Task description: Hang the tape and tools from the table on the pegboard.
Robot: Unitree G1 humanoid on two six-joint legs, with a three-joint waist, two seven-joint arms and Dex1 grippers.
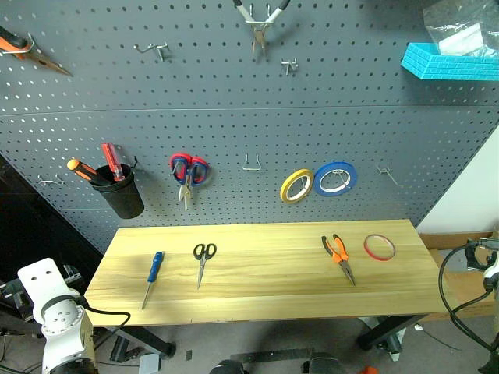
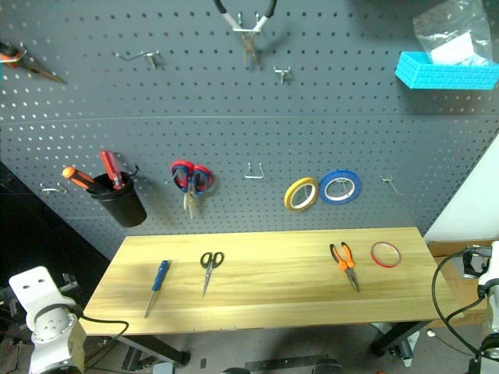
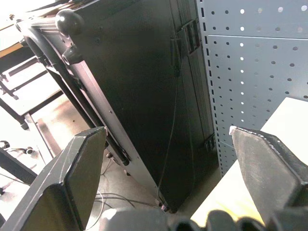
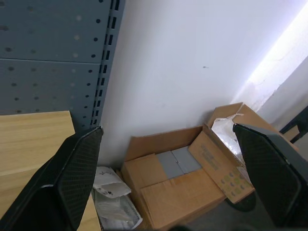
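Beside the table [image 1: 265,292], left tool [image 3: 163,159] wide open, empty, right tool [image 4: 166,159] likewise

Even, fairly bright light falls on the long light wood plank table [image 1: 265,273] in the head views, and the things on it throw only short, soft shadows. Above the table, the large dark grey perforated pegboard [image 1: 234,117] bows outward at the edges, a wide-lens distortion; the dark cabinet to its left sinks into black. In the right wrist view a white wall [image 4: 192,62] beside the table's end glares to a washed-out streak. Both wrist views show their own black fingers [image 3: 72,178] large and fairly sharp.
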